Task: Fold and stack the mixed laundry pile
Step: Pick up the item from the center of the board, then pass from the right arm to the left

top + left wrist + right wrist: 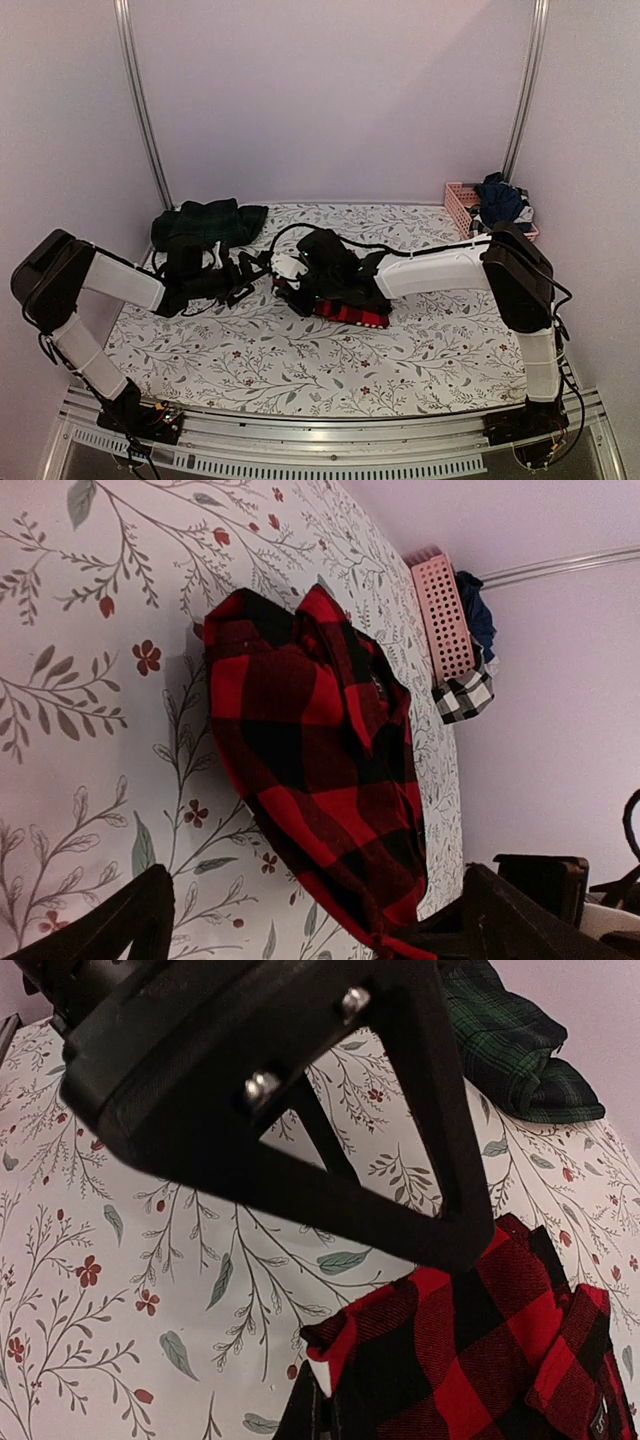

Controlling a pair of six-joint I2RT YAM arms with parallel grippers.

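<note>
On the leaf-patterned cloth (90, 780), red-and-black checked shirt (320, 770), loosely folded

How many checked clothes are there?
3: red-and-black shirt mid-table, green tartan piece back left, black-and-white cloth hanging from the pink basket. More may hide inside.

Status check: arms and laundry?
Left gripper open, off the flannel shirt. Right gripper shut on shirt's edge. Green tartan piece lies apart, far-left. Nothing in the way.

Checked flannel shirt (320, 760) (red-black) lies crumpled.
</note>
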